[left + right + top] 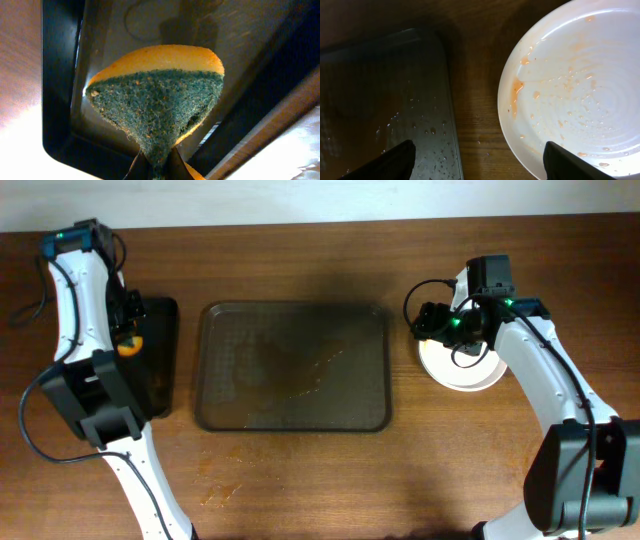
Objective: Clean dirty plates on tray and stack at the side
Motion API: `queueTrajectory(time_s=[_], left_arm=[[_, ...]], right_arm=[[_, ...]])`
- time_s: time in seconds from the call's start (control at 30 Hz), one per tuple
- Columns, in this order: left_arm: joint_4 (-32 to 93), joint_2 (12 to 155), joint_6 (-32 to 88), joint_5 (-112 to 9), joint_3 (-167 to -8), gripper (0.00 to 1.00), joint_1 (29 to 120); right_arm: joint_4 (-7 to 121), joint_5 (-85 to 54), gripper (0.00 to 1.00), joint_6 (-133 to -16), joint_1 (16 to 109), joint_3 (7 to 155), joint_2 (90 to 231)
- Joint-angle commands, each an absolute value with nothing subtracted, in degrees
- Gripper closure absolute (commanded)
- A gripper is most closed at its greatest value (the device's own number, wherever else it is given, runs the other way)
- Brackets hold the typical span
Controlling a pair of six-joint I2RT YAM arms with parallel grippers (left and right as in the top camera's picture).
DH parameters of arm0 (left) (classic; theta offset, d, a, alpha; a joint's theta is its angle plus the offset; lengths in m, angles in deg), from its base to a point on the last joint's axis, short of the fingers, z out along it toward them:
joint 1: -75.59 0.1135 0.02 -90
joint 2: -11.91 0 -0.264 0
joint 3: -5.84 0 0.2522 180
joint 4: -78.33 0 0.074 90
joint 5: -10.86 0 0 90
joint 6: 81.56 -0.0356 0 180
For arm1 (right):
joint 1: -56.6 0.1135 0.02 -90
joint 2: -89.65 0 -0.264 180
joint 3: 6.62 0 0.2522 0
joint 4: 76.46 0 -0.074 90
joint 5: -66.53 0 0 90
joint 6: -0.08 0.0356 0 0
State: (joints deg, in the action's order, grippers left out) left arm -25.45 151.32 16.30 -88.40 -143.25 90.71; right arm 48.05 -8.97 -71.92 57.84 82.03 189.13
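Left gripper [155, 169] pinched tight on sponge [157, 95], yellow foam with coarse green scouring face, over small black tray [160, 375]. Centre: tray [290, 330] holds no plates; dark, low-rimmed, water-beaded. Right: dirty plates [468, 372] on wooden table [400, 480] just beside tray; stack count unclear. Right gripper [487, 160] above, fingers spread wide, holding nothing. Top plate [570, 90] glossy, round, orange smears showing. Risks: residue stacked in; wet glaze slipping from grip.
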Motion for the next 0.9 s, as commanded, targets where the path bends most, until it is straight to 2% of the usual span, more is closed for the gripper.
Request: queueTrajectory(time_s=[0.0,0.03,0.07,0.2,0.3,0.47,0.6,0.67,0.7,0.73,0.87], left_arm=[[-23.2,150.7,17.2,-89.4,-138.8,0.45,93.2],[-22.6,150.7,17.3,-89.4,-138.1,0.19,93.6],[-22.4,150.7,17.3,-89.5,-138.0,0.02,93.9],[-24.5,150.3,18.7,-87.5,-142.6,0.01,93.4],[-27.6,146.5,18.7,-87.5,-150.2,0.01,91.1],[-28.1,135.7,18.7,-87.5,-157.6,0.01,84.3],[-29.1,132.9,18.7,-87.7,-157.5,0.01,80.8],[-29.4,133.0,18.7,-87.8,-157.5,0.01,80.7],[-29.4,133.0,18.7,-87.8,-157.5,0.01,80.7],[-29.4,133.0,18.7,-87.8,-157.5,0.01,80.7],[-29.4,133.0,18.7,-87.8,-157.5,0.01,80.7]], right_arm=[[48.0,-9.1,0.18,-72.1,58.2,83.1,188.8],[48.0,-9.1,0.18,-72.2,58.2,83.1,188.8],[48.0,-9.1,0.18,-72.2,58.2,83.1,188.8],[47.5,-9.1,0.17,-73.3,58.1,83.3,188.7],[42.1,-10.4,0.15,-75.2,58.1,87.4,188.5],[24.5,-15.6,0.15,-76.2,58.1,105.0,187.9],[10.6,-16.7,0.2,-77.7,58.1,121.4,184.5],[5.8,-16.6,0.19,-77.7,58.1,127.6,181.9],[3.1,-16.4,0.14,-77.7,58.1,130.3,180.3],[1.1,-16.4,0.02,-77.7,58.1,132.1,178.2],[-0.9,-16.4,0.02,-77.7,58.1,132.6,171.5]])
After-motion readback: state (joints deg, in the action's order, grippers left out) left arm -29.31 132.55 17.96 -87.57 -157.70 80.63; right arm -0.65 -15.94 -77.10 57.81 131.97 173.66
